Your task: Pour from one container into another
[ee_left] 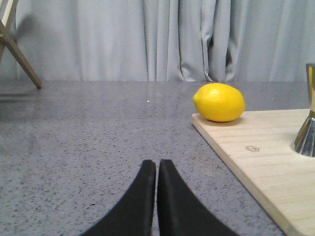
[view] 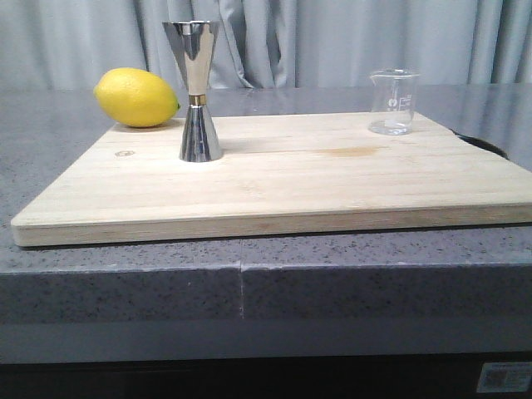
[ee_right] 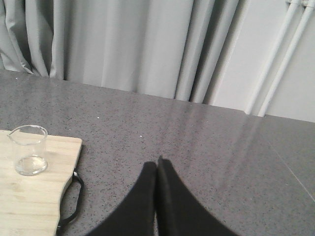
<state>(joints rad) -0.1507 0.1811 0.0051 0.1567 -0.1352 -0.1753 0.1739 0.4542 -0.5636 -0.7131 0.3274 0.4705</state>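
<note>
Jigger (view: 197, 91) upright on board (view: 283, 183) near lemon (view: 136, 98), beaker (view: 392, 101) upright at board's far right corner, well apart; left pincer (ee_left: 157, 167) and right pincer (ee_right: 157, 164) both closed, empty, over bare bench (ee_left: 98, 137).

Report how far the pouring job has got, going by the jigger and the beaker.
Done: cannot be settled. The jigger stands upright on the cutting board; the glass beaker stands upright apart from it, looking empty. That fits both before a pour and after one with things set back. In hand: nothing; left gripper and right gripper are shut over the countertop. Left: unclear.
</note>
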